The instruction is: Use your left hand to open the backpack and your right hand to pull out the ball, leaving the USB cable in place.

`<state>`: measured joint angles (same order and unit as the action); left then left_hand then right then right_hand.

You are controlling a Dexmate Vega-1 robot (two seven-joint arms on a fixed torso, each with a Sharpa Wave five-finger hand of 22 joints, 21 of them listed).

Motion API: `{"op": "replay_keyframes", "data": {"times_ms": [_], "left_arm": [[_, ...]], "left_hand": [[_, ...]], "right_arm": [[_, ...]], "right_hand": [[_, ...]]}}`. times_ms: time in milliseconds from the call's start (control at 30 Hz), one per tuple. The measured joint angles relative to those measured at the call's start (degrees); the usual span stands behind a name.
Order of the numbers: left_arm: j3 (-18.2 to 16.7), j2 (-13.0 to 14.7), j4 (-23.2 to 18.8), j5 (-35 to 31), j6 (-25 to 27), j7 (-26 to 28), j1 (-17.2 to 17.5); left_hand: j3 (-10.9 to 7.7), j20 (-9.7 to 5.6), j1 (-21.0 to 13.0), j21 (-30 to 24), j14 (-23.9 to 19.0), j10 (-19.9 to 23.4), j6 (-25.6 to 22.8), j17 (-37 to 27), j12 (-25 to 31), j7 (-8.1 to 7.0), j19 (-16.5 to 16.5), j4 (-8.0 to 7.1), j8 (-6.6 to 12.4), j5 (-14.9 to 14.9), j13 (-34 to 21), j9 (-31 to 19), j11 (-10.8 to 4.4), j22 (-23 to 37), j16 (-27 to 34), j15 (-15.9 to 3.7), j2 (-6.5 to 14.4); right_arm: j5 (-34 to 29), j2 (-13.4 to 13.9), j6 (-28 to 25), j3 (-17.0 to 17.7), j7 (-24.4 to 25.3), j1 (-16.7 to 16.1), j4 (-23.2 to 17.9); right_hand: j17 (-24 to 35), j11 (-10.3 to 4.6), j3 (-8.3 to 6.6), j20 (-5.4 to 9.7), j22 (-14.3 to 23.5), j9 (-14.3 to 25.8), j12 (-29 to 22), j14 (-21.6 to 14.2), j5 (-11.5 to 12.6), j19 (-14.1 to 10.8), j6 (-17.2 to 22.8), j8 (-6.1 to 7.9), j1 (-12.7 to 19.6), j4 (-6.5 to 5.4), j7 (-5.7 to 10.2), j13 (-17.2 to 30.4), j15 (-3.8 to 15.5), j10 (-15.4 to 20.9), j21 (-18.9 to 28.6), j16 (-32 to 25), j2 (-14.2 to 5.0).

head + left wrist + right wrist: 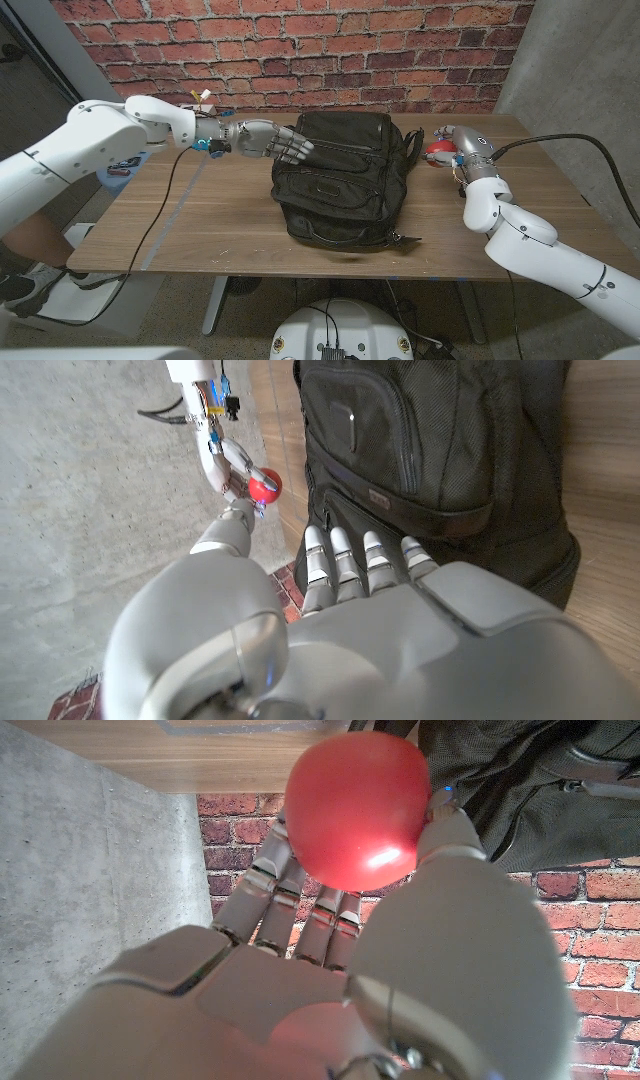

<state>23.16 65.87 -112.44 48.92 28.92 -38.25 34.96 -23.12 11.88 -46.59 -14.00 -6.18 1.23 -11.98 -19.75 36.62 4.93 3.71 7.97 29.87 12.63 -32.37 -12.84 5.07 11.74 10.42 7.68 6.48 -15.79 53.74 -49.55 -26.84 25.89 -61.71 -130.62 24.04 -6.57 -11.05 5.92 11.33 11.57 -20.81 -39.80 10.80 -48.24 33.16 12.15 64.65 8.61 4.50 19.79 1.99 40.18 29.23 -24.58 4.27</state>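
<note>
A black backpack (pixel 338 175) lies on the middle of the wooden table (pixel 200 225). My left hand (pixel 272 142) reaches in from the left, its fingers (pixel 365 560) hovering above the bag's top left corner (pixel 440 450). To the right of the bag, my right hand (pixel 452 146) holds the red ball (pixel 438 150) well above the table. In the right wrist view the ball (pixel 355 808) sits between the fingers and thumb of that hand (pixel 330 980), with the backpack (pixel 530 780) beside it. The left wrist view also catches the ball (pixel 264 485) in the right hand beyond the bag.
A brick wall (pixel 300 50) stands behind the table and a grey wall (pixel 580 60) to the right. Cables (pixel 165 205) trail from my left arm across the table's left part. Small blue items (pixel 122 168) lie at the far left edge.
</note>
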Motion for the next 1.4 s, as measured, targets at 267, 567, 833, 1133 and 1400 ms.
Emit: {"op": "replay_keyframes", "data": {"times_ms": [267, 567, 833, 1133, 1400], "left_arm": [[0.96, 0.06, 1.58, -1.65, -1.14, -3.73, -1.63], [-1.58, 0.09, 2.51, 0.73, -4.08, -2.92, 1.21], [-5.84, -0.23, 2.31, 4.36, -7.74, 1.79, 6.93], [-10.94, -2.24, 1.09, 7.52, -12.78, 9.23, 14.86], [-14.11, -6.15, -0.36, 7.62, -19.04, 17.43, 21.38]], "left_hand": [[0.23, -0.31, 0.30, 0.02, 1.40, -1.16, 1.68, 0.90, -1.47, -0.14, 0.31, 0.24, -1.17, 0.00, 0.63, 0.33, 0.35, 0.00, 0.01, 0.40, 0.25], [1.74, -1.17, 1.85, -0.05, 2.32, -2.28, 3.19, 1.84, -3.54, -2.08, -0.55, -1.26, -2.83, -0.56, 1.84, 1.05, 0.05, 0.00, 0.89, 0.09, 1.78], [2.05, -1.73, 2.32, -0.65, 2.94, -3.00, 3.29, 2.85, -4.84, -2.80, -2.02, -1.57, -3.50, -0.77, 2.89, 1.40, -0.67, 0.00, 0.89, -0.52, 2.23], [2.21, -2.46, 3.29, -0.65, 2.93, -2.99, 2.67, 3.79, -5.70, -3.40, -2.90, -1.74, -3.69, -0.77, 3.87, 1.40, -0.67, 0.00, 0.89, -0.52, 3.20], [2.21, -2.56, 4.57, -1.53, 0.92, -0.49, 1.12, 5.55, -6.35, -4.95, -5.67, -1.74, -4.48, -0.76, 5.76, 1.66, -3.16, -0.30, 1.33, -2.05, 4.48]], "right_arm": [[-0.47, -0.71, -0.07, -0.73, -0.09, 0.75, 0.46], [-0.60, -1.20, -0.04, -1.07, -0.42, 1.49, 1.52], [-0.30, -1.24, 0.76, -0.49, -0.46, 1.56, 2.60], [0.99, -0.99, 1.86, 0.94, -0.33, 0.90, 4.02], [2.18, -0.65, 2.82, 1.94, -0.28, 0.56, 5.49]], "right_hand": [[0.01, 0.00, 0.00, -0.01, -0.19, 0.00, 0.03, -0.03, 0.00, 0.00, 0.00, 0.00, 0.00, 0.00, 0.00, 0.02, 0.03, -0.01, 0.04, 0.23, 0.00], [0.29, 0.01, 0.00, 0.02, -0.30, 0.00, 0.07, -0.04, 0.00, 0.22, 0.00, 0.00, 0.00, 0.00, 0.00, 0.03, 0.04, -0.02, 0.04, 0.29, 0.00], [0.29, 0.09, 0.31, 0.01, -0.28, 0.00, 0.08, -0.04, 0.00, 0.22, 0.00, 0.00, 0.00, 0.31, 0.00, 0.03, 0.04, -0.12, 0.45, 0.29, 0.00], [0.28, 0.09, 0.55, 0.00, -0.27, 0.00, 0.13, -0.04, 0.00, 0.22, 0.00, 0.00, 0.01, 0.08, 0.00, 0.02, 0.04, -0.13, 0.68, 0.29, 0.00], [0.27, 0.05, 0.55, -0.19, -0.26, 0.00, 0.39, -0.05, 0.00, 0.62, 0.00, 0.00, 0.31, 0.08, 0.00, -0.01, 0.05, -0.08, 0.68, 0.68, -0.30]]}}
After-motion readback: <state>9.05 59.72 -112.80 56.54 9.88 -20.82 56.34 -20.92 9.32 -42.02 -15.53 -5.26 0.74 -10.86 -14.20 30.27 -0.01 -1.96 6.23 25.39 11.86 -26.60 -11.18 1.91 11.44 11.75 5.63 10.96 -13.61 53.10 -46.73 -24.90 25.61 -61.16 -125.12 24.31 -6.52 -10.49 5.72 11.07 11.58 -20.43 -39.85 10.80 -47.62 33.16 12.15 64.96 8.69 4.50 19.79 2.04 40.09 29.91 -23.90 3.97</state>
